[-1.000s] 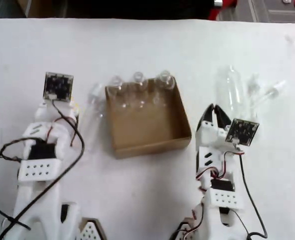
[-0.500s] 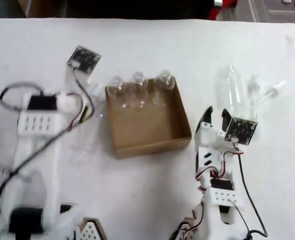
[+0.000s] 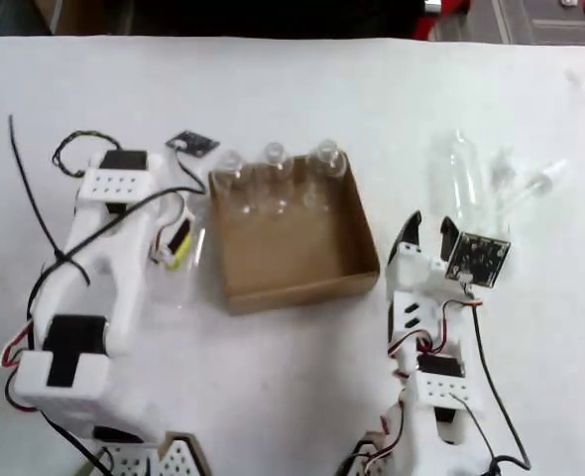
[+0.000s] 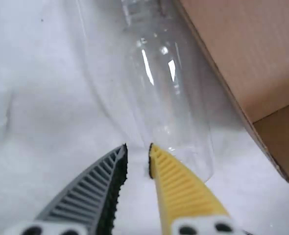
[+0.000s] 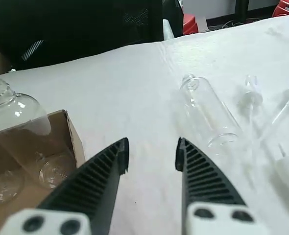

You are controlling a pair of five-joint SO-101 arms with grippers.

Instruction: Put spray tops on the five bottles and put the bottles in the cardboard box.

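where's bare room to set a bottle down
Bare white table lies beyond the brown cardboard box and in front of it. The box's near half is free. Crowded: a clear plastic bottle between box and left arm; another bottle and spray tops past the right arm.

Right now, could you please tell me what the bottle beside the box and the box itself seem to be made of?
The bottle looks like clear, glossy plastic, possibly glass: the table shows through it and bright highlights sit on its wall. The cardboard box looks like matte brown cardboard: flat, dull sides, no shine.
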